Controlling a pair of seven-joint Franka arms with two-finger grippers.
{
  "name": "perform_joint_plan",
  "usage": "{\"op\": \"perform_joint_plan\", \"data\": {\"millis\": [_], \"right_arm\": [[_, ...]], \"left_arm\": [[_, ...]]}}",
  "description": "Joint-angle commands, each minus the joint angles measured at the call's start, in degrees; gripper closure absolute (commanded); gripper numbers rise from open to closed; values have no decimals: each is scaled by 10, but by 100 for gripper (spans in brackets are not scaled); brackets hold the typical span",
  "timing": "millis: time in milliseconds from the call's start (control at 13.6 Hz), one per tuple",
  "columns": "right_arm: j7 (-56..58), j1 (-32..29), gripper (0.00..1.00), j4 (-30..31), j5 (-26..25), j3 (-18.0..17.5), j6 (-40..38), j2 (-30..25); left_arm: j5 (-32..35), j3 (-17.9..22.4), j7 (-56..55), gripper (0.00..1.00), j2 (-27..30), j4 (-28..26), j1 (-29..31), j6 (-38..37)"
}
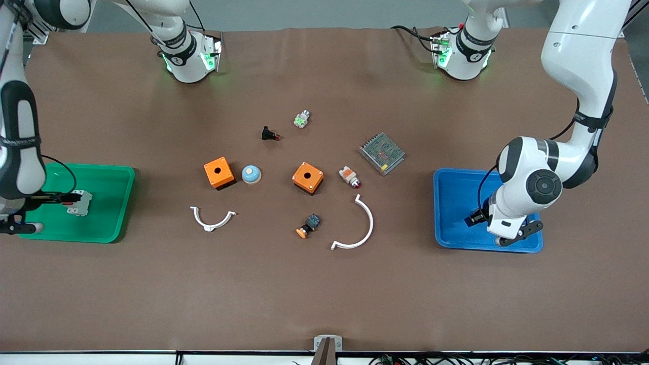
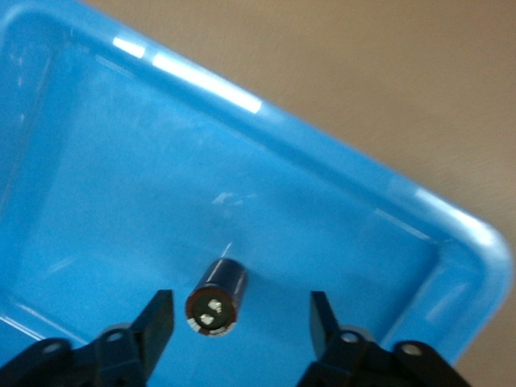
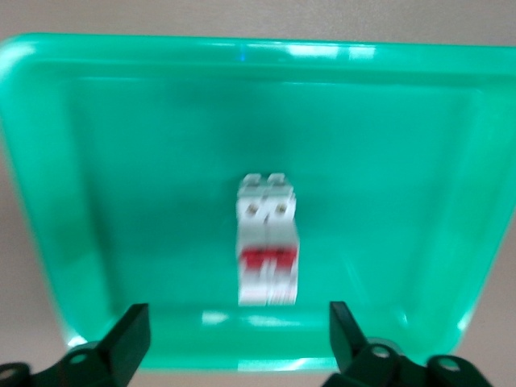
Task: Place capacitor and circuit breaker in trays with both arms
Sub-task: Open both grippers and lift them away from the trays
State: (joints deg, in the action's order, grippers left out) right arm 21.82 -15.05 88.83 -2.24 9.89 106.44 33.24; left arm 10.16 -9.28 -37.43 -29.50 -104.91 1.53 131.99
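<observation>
Left gripper (image 2: 238,322) hangs over the blue tray (image 1: 451,203) at the left arm's end of the bench (image 1: 324,294). Fingers (image 2: 153,322) apart, nothing between them touching the pads. The capacitor (image 2: 215,297) stands on end on the tray floor, in the gap betw. the 2 fingers but clear of both; its lighter end cap faces the wrist cam. In the front view the capacitor is hidden by the left arm's wrist.

Right gripper (image 3: 238,334) is over the green tray (image 1: 109,223) at the right arm's end of the bench. Fingers (image 3: 129,339) apart, holding nothing. The circuit breaker (image 3: 268,240) rests on the tray floor, approx. mid-tray, red levers showing on its face, not touched by either finger. Front view shows it (image 1: 78,203) in the tray just beside the gripper.

Rest of the bench, betw. the 2 trays: 2 orange boxes (image 1: 219,172), each w/ a round hole in the top; a pale blue dome button (image 1: 251,174) just beside 1 of them; a white-and-orange button (image 1: 350,177) w/ red tip near the other; a black push-button part (image 1: 269,134); a small white-green part (image 1: 301,119); a metal mesh-covered module (image 1: 382,153); an orange-capped button (image 1: 308,226); 2 white curved clips (image 1: 213,219), the bigger 1 (image 1: 357,227) nearer the blue tray.
</observation>
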Motion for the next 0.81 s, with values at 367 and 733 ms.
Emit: {"op": "perform_joint_plan", "data": {"millis": [367, 733], "right_arm": [[-48, 82, 2, 27, -1, -6, -187, -229], [-139, 149, 2, 76, 23, -6, -207, -309]], "left_arm": [[7, -25, 16, 0, 96, 145, 6, -172], [2, -33, 93, 0, 145, 221, 4, -305]]}}
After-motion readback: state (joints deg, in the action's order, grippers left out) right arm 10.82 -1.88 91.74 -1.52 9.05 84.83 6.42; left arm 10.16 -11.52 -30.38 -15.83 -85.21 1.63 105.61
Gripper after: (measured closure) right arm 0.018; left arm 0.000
